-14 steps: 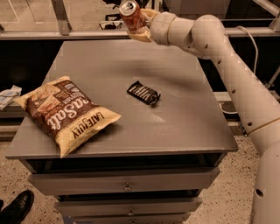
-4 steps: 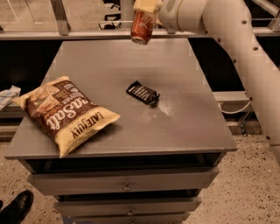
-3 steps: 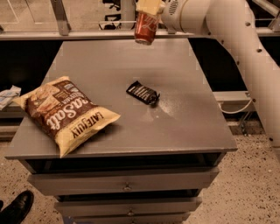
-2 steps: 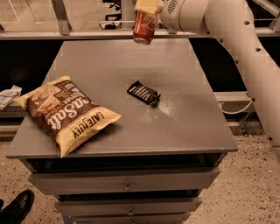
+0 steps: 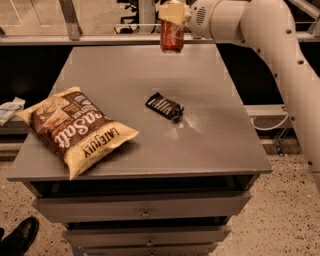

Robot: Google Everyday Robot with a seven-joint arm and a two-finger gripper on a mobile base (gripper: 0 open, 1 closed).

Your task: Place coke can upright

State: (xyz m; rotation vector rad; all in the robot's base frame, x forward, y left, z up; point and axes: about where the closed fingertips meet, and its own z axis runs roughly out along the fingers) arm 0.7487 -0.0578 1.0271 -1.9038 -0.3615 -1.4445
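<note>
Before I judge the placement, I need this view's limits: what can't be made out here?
Camera view:
- Coke can: its top is hidden by the tool clamping it near the frame's top edge.
- Can's height over the table: one angle, cannot tell.
- Tool: upper part cut off by the top edge.
- Black wrapper: print too small to read.

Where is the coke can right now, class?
In the camera view, the coke can hangs upright at top centre, held by the gripper, near the table's far edge, beyond the black wrapper.
</note>
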